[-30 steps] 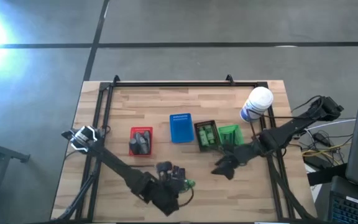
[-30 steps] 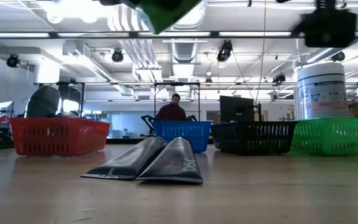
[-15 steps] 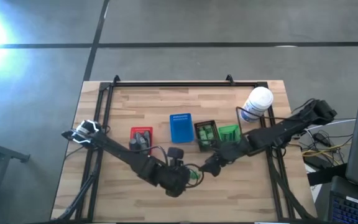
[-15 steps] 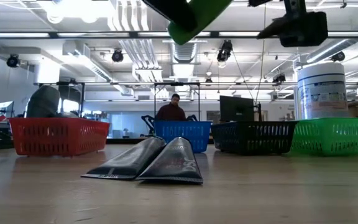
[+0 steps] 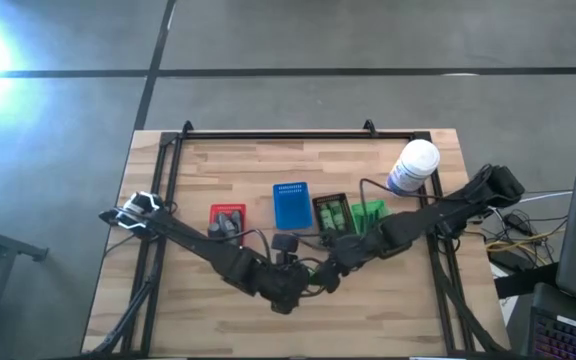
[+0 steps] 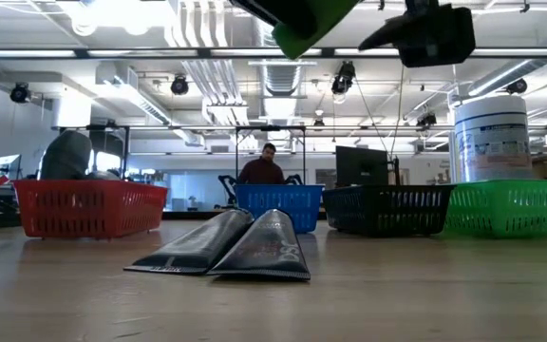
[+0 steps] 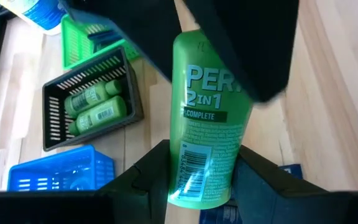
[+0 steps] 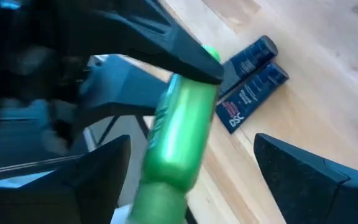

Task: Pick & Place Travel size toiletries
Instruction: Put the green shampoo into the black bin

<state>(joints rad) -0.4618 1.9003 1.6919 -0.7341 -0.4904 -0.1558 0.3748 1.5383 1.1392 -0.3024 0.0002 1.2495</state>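
A bright green bottle (image 7: 213, 124) with "2 IN 1" print is held in the air by my left gripper (image 7: 207, 177), which is shut on it above the table's near middle (image 5: 303, 280). My right gripper (image 8: 191, 155) is open and has come in from the right (image 5: 330, 272). Its fingers stand wide on either side of the bottle (image 8: 179, 130) without touching it. Two dark slim tubes (image 6: 235, 247) lie flat on the table below (image 8: 247, 93). More green bottles lie in the black basket (image 7: 92, 106). My left gripper pinches the green bottle between its two fingers at its barcode end (image 7: 194, 168). The bottle points forward past the fingers and is lifted clear of the table (image 6: 311, 19). Its far end is hidden behind the right gripper.
A row of small baskets stands at mid table: red (image 5: 227, 226) with grey items, blue (image 5: 291, 205), black (image 5: 330, 215), green (image 5: 368, 215). A big white canister (image 5: 413, 165) stands at the far right. A person shows in the room beyond (image 6: 266, 166).
My left gripper has carried the green bottle away from the near edge, toward the table's middle and slightly right. My right gripper has moved toward the table's left and closed in on the bottle until its open fingers stand around it. The dark tubes have stayed put.
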